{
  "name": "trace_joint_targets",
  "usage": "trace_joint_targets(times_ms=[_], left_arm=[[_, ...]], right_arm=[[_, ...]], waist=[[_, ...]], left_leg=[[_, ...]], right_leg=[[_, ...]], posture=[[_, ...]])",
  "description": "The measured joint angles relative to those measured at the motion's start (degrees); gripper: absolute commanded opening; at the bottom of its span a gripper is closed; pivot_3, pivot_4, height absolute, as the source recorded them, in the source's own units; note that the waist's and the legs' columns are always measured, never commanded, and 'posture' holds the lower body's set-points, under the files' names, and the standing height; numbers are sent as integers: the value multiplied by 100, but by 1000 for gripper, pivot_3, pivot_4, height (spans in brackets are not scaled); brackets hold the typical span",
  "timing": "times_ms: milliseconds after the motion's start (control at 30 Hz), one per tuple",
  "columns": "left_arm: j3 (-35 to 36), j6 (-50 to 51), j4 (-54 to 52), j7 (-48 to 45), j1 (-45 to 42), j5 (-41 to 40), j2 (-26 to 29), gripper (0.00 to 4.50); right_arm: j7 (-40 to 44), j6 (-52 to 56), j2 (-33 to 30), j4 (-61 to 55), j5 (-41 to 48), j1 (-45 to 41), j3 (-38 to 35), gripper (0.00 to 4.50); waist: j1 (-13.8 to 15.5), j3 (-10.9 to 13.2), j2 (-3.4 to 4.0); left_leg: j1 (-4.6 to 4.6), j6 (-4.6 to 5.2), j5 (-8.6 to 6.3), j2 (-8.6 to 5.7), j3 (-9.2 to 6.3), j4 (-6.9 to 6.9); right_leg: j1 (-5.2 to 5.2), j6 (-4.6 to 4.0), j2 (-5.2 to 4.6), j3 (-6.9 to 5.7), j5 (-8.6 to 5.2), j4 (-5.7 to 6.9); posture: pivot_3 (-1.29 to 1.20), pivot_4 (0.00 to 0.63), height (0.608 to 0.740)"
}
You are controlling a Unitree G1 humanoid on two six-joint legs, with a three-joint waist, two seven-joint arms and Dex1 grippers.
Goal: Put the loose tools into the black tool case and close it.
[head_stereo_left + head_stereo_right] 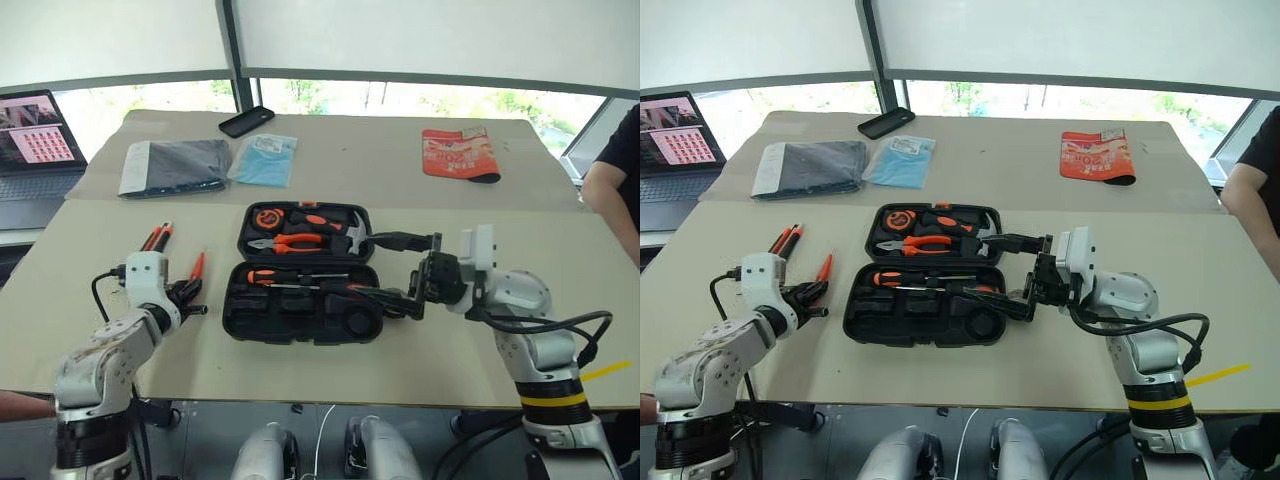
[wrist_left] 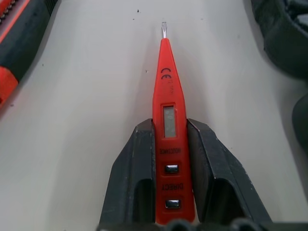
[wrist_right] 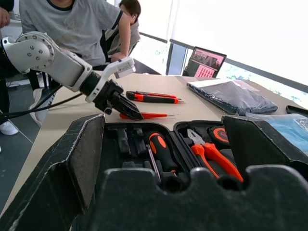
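While the tool case (image 1: 300, 272) lies open at table centre, right gripper (image 1: 404, 272) spread wide at its 3 o'clock. Left gripper (image 2: 168, 144) clamps tester screwdriver (image 2: 166, 115) at case's 9 o'clock; lift level, avoid twisting.

Bare table (image 1: 300, 375) before open tool case (image 1: 300, 315); right pincer (image 1: 408, 275) crowds its right side.

Bright daylight from rear windows (image 1: 400, 95), overexposed panes, soft shadows, blurred near hand (image 3: 159, 192)
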Motion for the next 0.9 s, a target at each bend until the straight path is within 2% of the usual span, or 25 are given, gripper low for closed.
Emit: trace_joint_targets(times_ms=[100,200,300,367,567,600,833,900], left_arm=[[273,-752,-77,-1038,141,-245,282,480],[373,-1675,-438,-2667,290,-455,1053,480],[-243,-2567,-587,-4216,441,-155,1902,480],[-732,-2997,-386,-4857,345,146,2160,480],[-2423,-3989,924,-5896,-1365,1331,2182,480],[-2634,-4242,1179,-6026,-1625,1548,2153,480],[-3551,-4864,2160,-6472,-2407,2521,1995,480],[-3618,-4903,2260,-6571,-2517,2552,1987,480]], right_arm=[[22,27,-197,-30,7,108,-26,4500],[13,190,-439,-149,111,232,-120,4500],[12,437,-672,-224,219,346,-244,4500],[14,549,-773,-305,280,379,-268,4500],[47,747,-874,-456,314,318,-182,4500],[50,763,-882,-487,314,311,-163,4500],[122,851,-1009,-556,287,335,-34,4500],[116,860,-1009,-560,284,336,-23,4500]], waist=[[-1,12,-20],[3,12,-20],[19,13,-7],[16,13,-5],[70,14,-7],[46,14,-7],[-11,14,-8],[-5,14,-8]], left_leg=[[-16,-8,4,4,-2,2],[-17,-9,2,4,-2,0],[-17,3,-6,-1,0,0],[-17,41,-27,0,-1,0],[-22,47,-25,1,-3,4],[-22,85,-7,1,-2,4],[-28,79,8,-2,13,8],[-31,85,4,-3,14,12]], right_leg=[[-13,-3,8,-9,-1,-1],[-14,-5,3,-10,-2,-6],[-13,-5,-2,-10,-3,-11],[-13,-5,-1,-9,-4,-13],[-12,-2,35,-15,-2,-10],[-12,-2,38,-11,-2,-11],[-14,5,45,-14,-8,-17],[-14,9,41,-13,-10,-19]], posture=[[0,150,740],[0,150,740],[0,150,740],[0,150,740],[0,150,740],[0,150,740],[0,150,740],[0,150,740]])
